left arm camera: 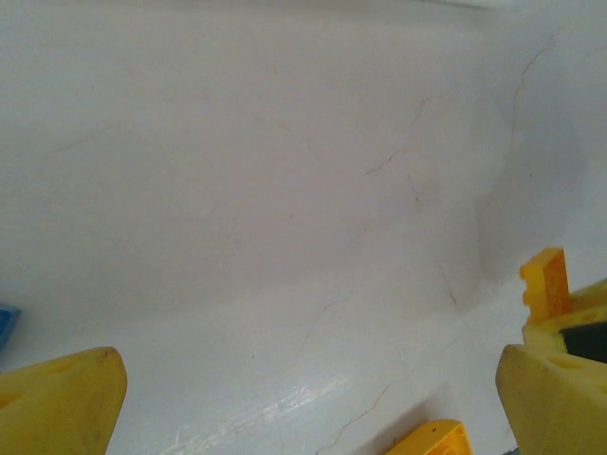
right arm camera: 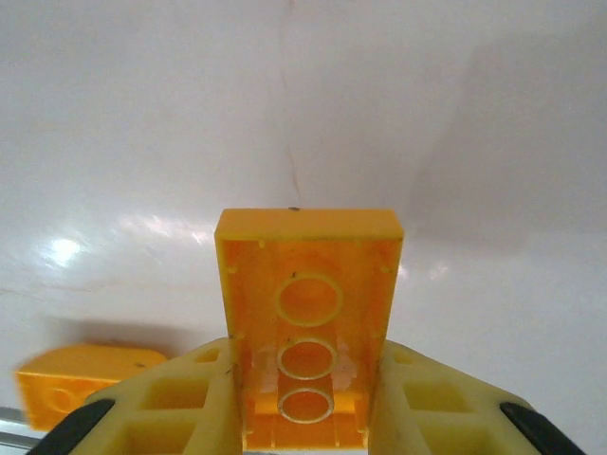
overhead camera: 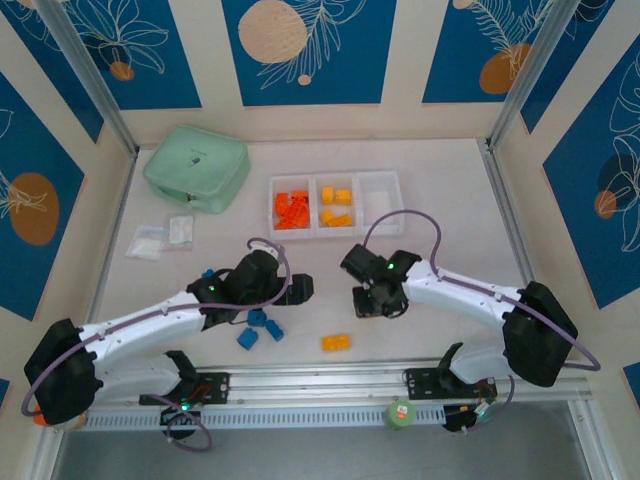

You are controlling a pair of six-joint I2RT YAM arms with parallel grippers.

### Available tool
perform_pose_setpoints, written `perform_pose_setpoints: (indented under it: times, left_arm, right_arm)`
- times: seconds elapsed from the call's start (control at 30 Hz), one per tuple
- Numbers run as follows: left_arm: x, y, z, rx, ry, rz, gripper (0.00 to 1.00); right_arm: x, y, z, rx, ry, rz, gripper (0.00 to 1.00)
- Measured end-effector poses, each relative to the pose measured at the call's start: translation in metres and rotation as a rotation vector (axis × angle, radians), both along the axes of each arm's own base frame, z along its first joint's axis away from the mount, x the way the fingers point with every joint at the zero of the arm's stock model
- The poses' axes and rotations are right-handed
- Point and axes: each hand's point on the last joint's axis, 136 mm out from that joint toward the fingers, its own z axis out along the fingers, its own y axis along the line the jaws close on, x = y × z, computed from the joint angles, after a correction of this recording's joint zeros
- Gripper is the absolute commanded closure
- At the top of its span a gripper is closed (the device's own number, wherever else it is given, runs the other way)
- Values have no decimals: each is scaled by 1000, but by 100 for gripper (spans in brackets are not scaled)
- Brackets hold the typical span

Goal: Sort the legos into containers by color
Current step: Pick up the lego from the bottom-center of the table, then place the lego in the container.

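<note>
My right gripper is shut on a yellow-orange lego brick, gripped by its long sides with the hollow underside facing the camera, just above the table. From above, this gripper hangs near the table's middle. A second yellow-orange brick lies near the front edge; the right wrist view has it at lower left. My left gripper is open over bare table, with nothing between its fingers. Blue legos lie beside the left arm. The containers stand at the back: red-orange bricks left, yellow-orange bricks middle.
A mint green zip case lies at the back left, with small clear bags in front of it. One blue brick sits behind the left arm. The two grippers are close together at mid-table. A metal rail runs along the near edge.
</note>
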Motion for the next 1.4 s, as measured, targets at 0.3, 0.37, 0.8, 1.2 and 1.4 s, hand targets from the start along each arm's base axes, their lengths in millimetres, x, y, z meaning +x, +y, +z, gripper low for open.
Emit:
perform_pose_setpoints:
  times: [0.3,0.37,0.8,1.2,1.4]
  left_arm:
    - [22,29,15,2,-37,74,1]
    - [27,36,15,1,-33,91,1]
    - [53,52,21,-35,-13,142,1]
    - [63,44,12,-56,30,126,1]
    - [65,42,17,-67,21,123,1]
  right_arm:
    - [103,27,54,77,-165,1,70]
    - [127,31,56,78,-187,-4,70]
    - [261,52,40,44,-259,-17,70]
    - [294,53,21,10,-248,-8,51]
    - [292,52,20,5,-242,-3,48]
